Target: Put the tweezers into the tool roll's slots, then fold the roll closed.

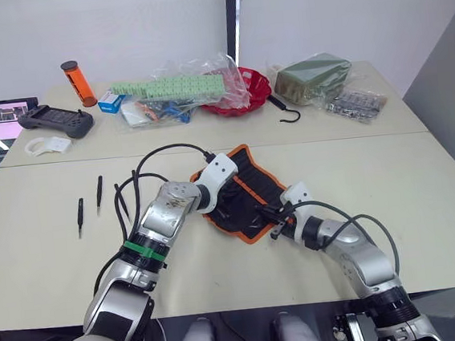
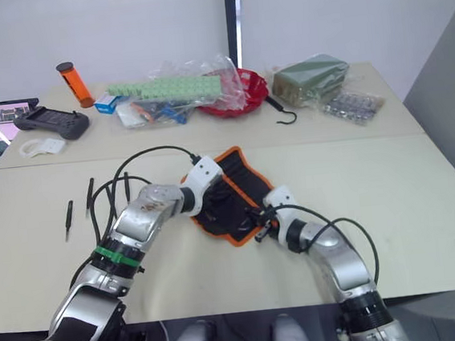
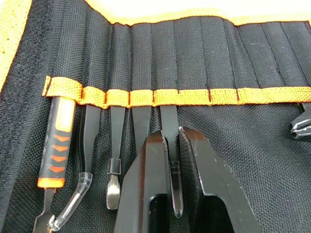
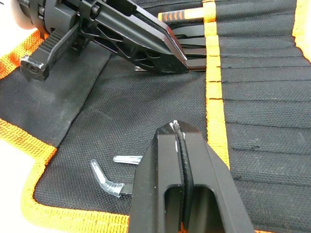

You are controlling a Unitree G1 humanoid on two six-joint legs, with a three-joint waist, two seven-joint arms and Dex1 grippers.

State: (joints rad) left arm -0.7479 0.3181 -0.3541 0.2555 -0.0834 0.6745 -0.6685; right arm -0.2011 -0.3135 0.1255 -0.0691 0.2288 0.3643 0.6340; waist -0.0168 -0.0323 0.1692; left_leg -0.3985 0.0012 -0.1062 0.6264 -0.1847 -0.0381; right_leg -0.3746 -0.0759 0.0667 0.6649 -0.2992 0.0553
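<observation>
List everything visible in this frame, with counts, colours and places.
Tool roll: one, black with orange edging, open at table centre.
Slots: one row, black, orange band, inside the roll.
Tweezers: black; at least two loose, table left; one in a slot.
Other slotted tools: at least five; one orange-handled, the rest black.
Tube: one, orange, far left.
Controller: one, black, far left.
Bowl: one, red, far centre.
Hook: one, black, beside the bowl.
Packet: one, dark green, far right.
Left hand: shut on the slotted tweezers.
Right hand: shut, over the roll's near edge.
</observation>
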